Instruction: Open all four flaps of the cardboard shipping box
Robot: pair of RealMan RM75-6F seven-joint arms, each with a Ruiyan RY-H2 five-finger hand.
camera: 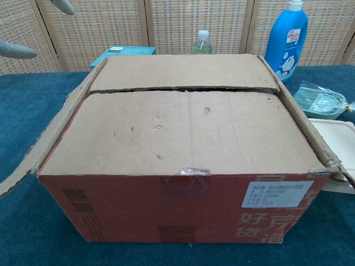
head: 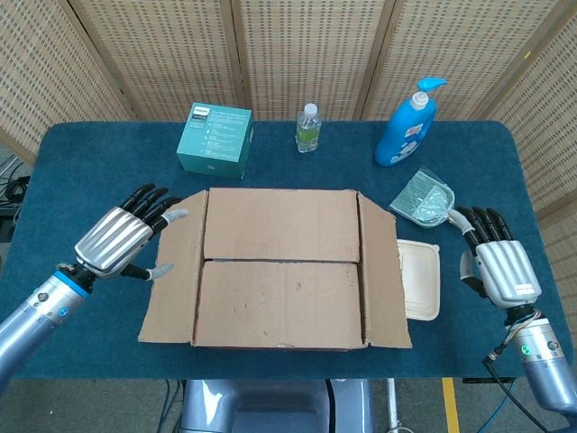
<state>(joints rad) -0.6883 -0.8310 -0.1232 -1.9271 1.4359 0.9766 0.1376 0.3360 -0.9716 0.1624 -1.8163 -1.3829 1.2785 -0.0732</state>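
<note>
Cardboard box (head: pixel 284 266) between both empty, spread hands: left hand (head: pixel 122 239) by its flap (head: pixel 171 271), right hand (head: pixel 499 262) apart.

- We count one cardboard shipping box (head: pixel 281 266), with four flaps.
- We count one teal carton (head: pixel 215 139).
- We count one small clear water bottle (head: pixel 308 127).
- We count one blue pump bottle (head: pixel 407 126).
- We count one pale green packet (head: pixel 422 199).
- We count one cream lidded container (head: pixel 418 279).
- We count two robot hands: the left hand (head: pixel 120 239) and the right hand (head: pixel 499 261).
- We count one table (head: pixel 90 153).
</note>
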